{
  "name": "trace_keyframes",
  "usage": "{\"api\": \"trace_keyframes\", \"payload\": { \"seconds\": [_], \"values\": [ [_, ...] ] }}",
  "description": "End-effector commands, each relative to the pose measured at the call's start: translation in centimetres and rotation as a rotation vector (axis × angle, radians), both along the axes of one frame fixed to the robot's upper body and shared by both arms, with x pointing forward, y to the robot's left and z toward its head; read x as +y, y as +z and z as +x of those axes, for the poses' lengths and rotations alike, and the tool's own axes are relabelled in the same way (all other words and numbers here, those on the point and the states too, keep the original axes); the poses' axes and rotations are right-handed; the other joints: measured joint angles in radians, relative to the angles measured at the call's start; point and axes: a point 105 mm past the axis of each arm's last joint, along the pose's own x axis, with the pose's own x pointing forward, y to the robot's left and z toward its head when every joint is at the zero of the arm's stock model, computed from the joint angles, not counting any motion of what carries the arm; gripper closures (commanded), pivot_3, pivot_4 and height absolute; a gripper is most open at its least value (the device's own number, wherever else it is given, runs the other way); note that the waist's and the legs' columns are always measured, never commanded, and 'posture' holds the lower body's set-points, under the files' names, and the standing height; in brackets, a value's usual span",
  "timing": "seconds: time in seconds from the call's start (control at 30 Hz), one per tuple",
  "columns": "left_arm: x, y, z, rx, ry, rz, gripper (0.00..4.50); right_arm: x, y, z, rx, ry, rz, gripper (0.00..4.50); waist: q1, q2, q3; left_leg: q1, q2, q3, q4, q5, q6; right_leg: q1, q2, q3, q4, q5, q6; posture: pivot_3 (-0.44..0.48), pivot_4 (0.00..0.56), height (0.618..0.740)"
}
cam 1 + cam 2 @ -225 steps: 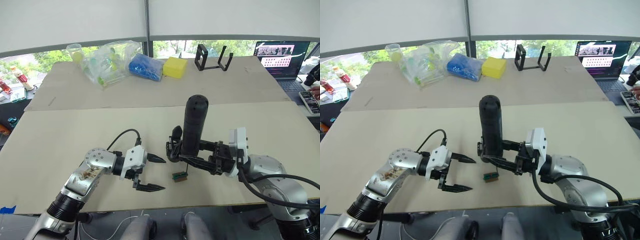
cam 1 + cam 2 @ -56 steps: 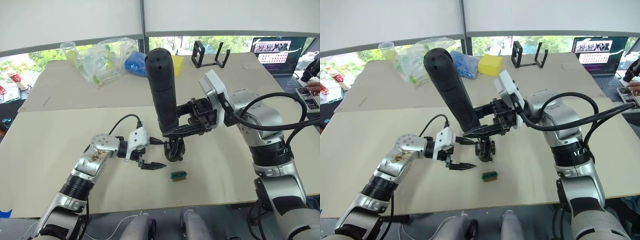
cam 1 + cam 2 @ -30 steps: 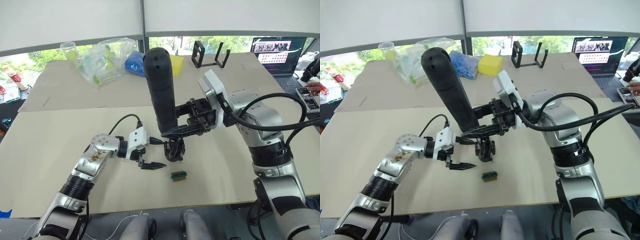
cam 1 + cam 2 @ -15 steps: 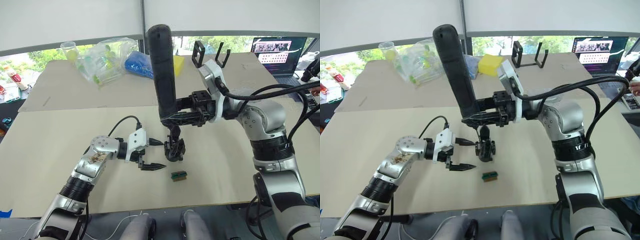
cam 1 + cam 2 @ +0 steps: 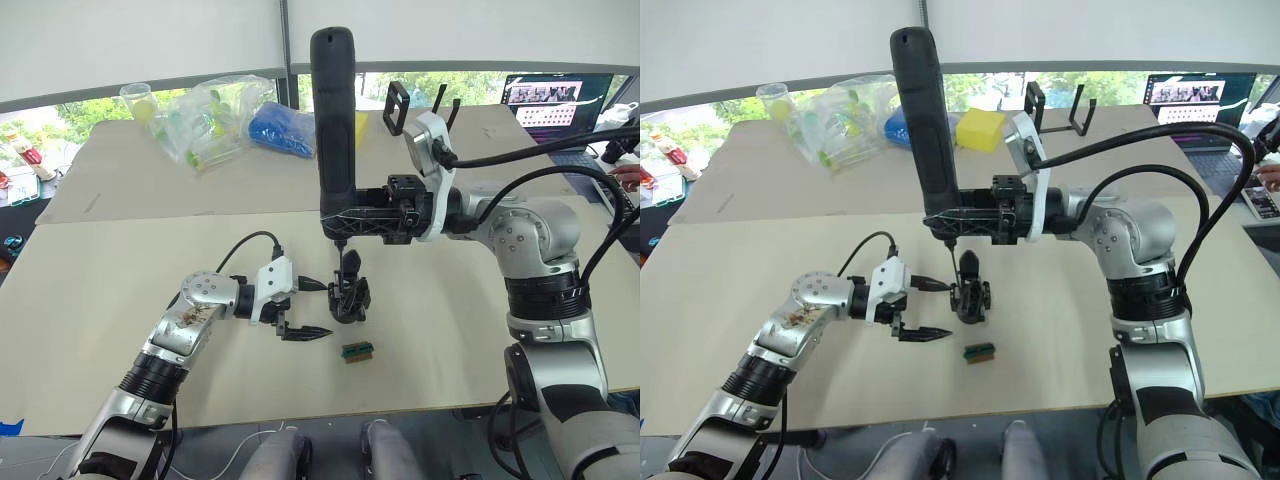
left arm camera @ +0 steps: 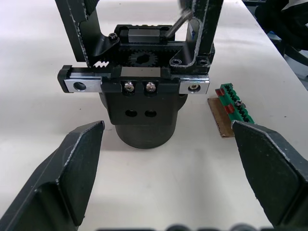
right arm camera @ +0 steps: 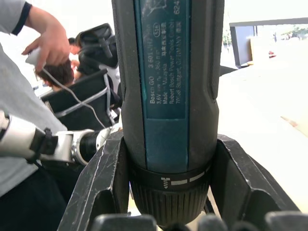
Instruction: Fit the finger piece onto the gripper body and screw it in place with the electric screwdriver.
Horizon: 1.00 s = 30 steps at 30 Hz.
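A two-armed robot stands at the screwing stage of a small assembly job on a pale beige tabletop [image 5: 120, 260]. The right gripper [image 5: 345, 222] has its black fingers clamped around the lower end of the electric screwdriver [image 5: 333, 120], a thick, dark blue-black, smooth plastic cylinder with a rounded top, held upright with its thin metal bit [image 5: 951, 262] pointing down just above the gripper body [image 5: 349, 296]. That body, a small black mechanical assembly on a round stubby base, stands near the middle of the tabletop; the left wrist view shows a toothed rack, a small gear, silvery screw heads and angular black linkages [image 6: 139, 72].

A pointed black piece rises from the top of the assembly, and this appears to be the finger piece [image 5: 350, 264] already seated, though whether any screw is yet driven cannot be told. Judging by the bit's position, the fastening remains to be done.

The left gripper [image 5: 310, 308] hovers just left of the assembly, its tapered black fingers [image 6: 79, 159] spread wide and empty on either side of the base without touching it. A small green ridged block [image 5: 358, 351] lies on the near side. Crinkled clear plastic bags [image 5: 205, 120] and a yellow foam-like cube [image 5: 980, 131] sit at the far edge.
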Motion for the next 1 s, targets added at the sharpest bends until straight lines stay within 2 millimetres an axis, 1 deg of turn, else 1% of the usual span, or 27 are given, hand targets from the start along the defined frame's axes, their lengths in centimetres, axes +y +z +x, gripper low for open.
{"api": "trace_keyframes", "payload": {
  "seconds": [0.03,0.43,0.6,0.7,0.8,0.9,1.0],
  "values": [
    [-0.1,1.1,-0.2,-0.06,-0.018,-0.019,0.0,-0.2,2.7,-1.0,-0.07,0.01,0.066,2.57,0.0,0.0,0.0,0.0,0.0,0.0,0.0,0.0,0.0,0.0,0.0,0.0,0.0,0.0,0.0,0.0,0.15,0.737],
    [-0.2,1.2,-0.1,-0.064,-0.019,-0.022,0.0,0.2,1.9,-0.6,-0.074,-0.037,0.057,2.57,0.0,0.0,0.0,0.0,0.0,0.0,0.0,0.0,0.0,0.0,0.0,0.0,0.0,0.0,0.0,0.0,0.15,0.737],
    [-0.1,1.2,-0.1,-0.063,-0.015,-0.022,0.0,0.4,2.2,-0.7,-0.091,-0.034,0.067,2.57,0.0,0.0,0.0,0.0,0.0,0.0,0.0,0.0,0.0,0.0,0.0,0.0,0.0,0.0,0.0,0.0,0.15,0.737],
    [0.0,1.2,-0.1,-0.064,-0.012,-0.022,0.0,0.4,2.7,-2.1,-0.177,0.041,0.113,2.57,0.0,0.0,0.0,0.0,0.0,0.0,0.0,0.0,0.0,0.0,0.0,0.0,0.0,0.0,0.0,0.0,0.15,0.737],
    [0.0,1.2,-0.1,-0.065,-0.011,-0.021,0.0,0.0,2.6,-3.6,-0.285,0.118,0.138,2.57,0.0,0.0,0.0,0.0,0.0,0.0,0.0,0.0,0.0,0.0,0.0,0.0,0.0,0.0,0.0,0.0,0.15,0.737],
    [0.1,1.2,-0.1,-0.064,-0.011,-0.019,0.0,-0.2,2.5,-4.1,-0.325,0.145,0.149,2.57,-0.001,0.0,0.0,0.0,0.0,0.0,0.0,0.0,0.0,0.0,0.001,0.0,0.0,0.0,0.0,0.0,0.15,0.737],
    [0.2,1.2,-0.1,-0.063,-0.012,-0.017,0.0,-0.2,2.5,-4.1,-0.358,0.141,0.146,2.57,-0.001,0.0,0.0,0.001,0.0,0.0,0.001,0.0,0.0,0.0,0.001,0.0,0.0,0.0,0.0,0.0,0.15,0.737]
  ]
}}
